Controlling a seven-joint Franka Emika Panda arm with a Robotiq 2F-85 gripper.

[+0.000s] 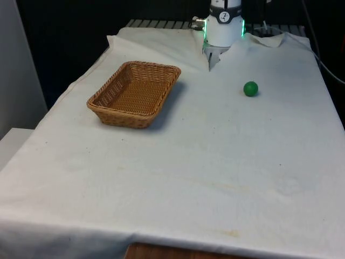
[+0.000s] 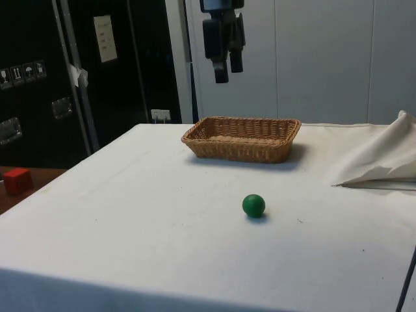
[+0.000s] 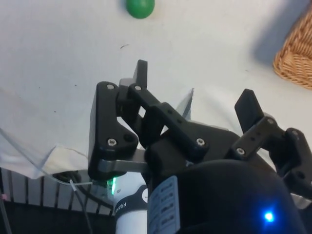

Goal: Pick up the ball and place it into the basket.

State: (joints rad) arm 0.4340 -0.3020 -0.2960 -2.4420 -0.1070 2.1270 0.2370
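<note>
Sitting alone on the cloth, the green ball (image 1: 250, 89) lies well apart from the basket (image 1: 135, 94).
The gripper (image 2: 228, 69) hangs high above the cloth, fingers open, holding nothing.

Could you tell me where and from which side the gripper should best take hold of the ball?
Probably from straight above, closing across its middle. The ball is round, so no side is better, and it sits alone on the cloth, apart from the basket. The gripper hangs open, high above.
</note>
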